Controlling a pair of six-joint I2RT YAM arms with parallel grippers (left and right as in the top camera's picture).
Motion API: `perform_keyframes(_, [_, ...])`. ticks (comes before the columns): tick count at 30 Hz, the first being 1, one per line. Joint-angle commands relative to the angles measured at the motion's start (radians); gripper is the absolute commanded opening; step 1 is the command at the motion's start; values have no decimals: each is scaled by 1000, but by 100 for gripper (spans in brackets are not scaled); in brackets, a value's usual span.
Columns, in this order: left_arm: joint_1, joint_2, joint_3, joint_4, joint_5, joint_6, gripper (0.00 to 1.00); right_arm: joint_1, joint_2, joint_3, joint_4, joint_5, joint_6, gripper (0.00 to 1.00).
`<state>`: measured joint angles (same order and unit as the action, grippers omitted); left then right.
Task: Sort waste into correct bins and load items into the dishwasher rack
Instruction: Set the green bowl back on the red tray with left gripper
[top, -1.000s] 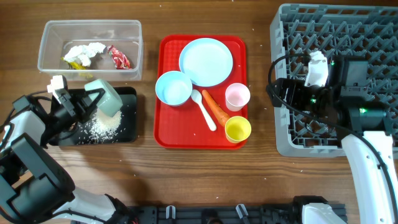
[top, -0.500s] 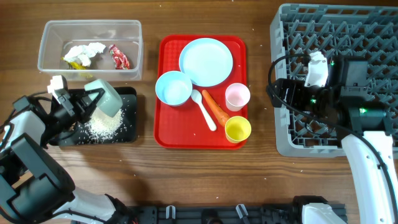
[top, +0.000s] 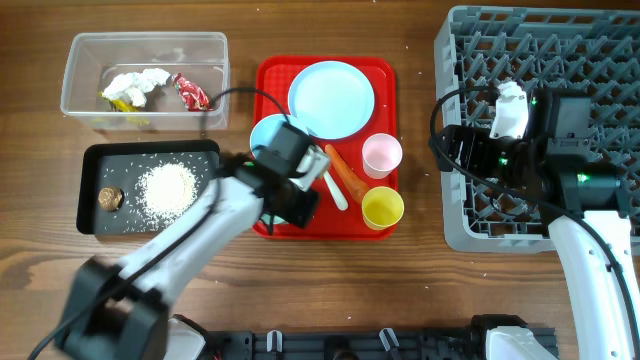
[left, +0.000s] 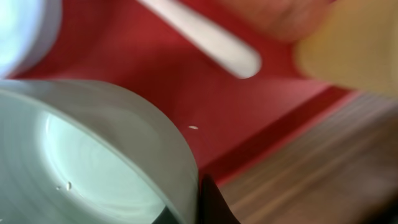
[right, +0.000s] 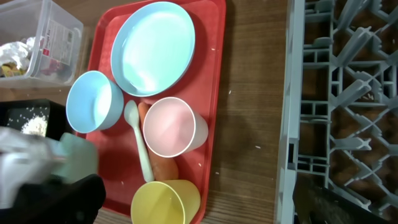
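My left gripper (top: 298, 182) is shut on the rim of a pale blue bowl (left: 93, 155) and holds it low over the front left of the red tray (top: 270, 80). The other pale blue bowl (top: 266, 133) is partly under that arm. The plate (top: 331, 98), pink cup (top: 381, 155), yellow cup (top: 382, 207), white spoon (top: 336, 192) and carrot (top: 349, 174) lie on the red tray. Rice (top: 166, 187) and a brown lump (top: 110, 198) lie in the black tray (top: 95, 222). My right gripper (top: 447, 150) is open and empty at the left edge of the rack (top: 560, 55).
The clear tub (top: 75, 100) at the back left holds the tissue (top: 135, 84) and the snack wrapper (top: 190, 92). A strip of bare wood lies between the red tray and the rack. The left arm stretches across the table in front of the black tray.
My left arm has swung right from the black tray to the red tray, still holding the bowl. The rice and the brown lump now show uncovered. The right arm has not moved.
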<state>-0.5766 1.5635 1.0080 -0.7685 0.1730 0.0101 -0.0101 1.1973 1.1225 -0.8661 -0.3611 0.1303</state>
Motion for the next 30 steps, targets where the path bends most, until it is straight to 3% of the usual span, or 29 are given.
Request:
perform_keyframes(1, [-58, 179, 0, 26, -207, -45, 4, 2, 5, 14, -4, 6, 0, 100])
perform_keyframes(4, [-61, 262, 0, 48, -219, -53, 4, 2, 5, 14, -11, 6, 0, 100])
perform_keyframes(5, [-61, 265, 0, 47, -219, -53, 10, 2, 5, 14, -11, 6, 0, 100])
perform_keyframes(6, [-61, 262, 0, 48, -219, -53, 39, 2, 5, 14, -10, 6, 0, 100])
perform_keyframes(8, [-61, 257, 19, 34, -218, -73, 69, 2, 5, 14, -9, 6, 0, 100])
perform_keyframes(11, [-61, 229, 216, -67, -176, -86, 79, 2, 6, 14, -10, 6, 0, 100])
perform_keyframes(13, [-60, 228, 301, -42, -151, -151, 79, 2, 7, 14, -10, 6, 1, 100])
perform_keyframes(16, [-60, 248, 309, 112, -137, -338, 80, 2, 7, 14, -10, 7, 0, 100])
perform_keyframes(18, [-60, 291, 309, 160, -136, -518, 77, 2, 7, 14, -10, 15, 0, 100])
perform_keyframes(22, [-60, 350, 309, 171, -112, -711, 66, 2, 7, 14, -10, 26, 0, 100])
perform_keyframes(25, [-60, 380, 309, 189, -103, -785, 57, 2, 8, 14, -10, 26, 0, 100])
perform_keyframes(30, [-61, 469, 309, 256, 21, -786, 56, 2, 8, 14, -11, 26, 0, 100])
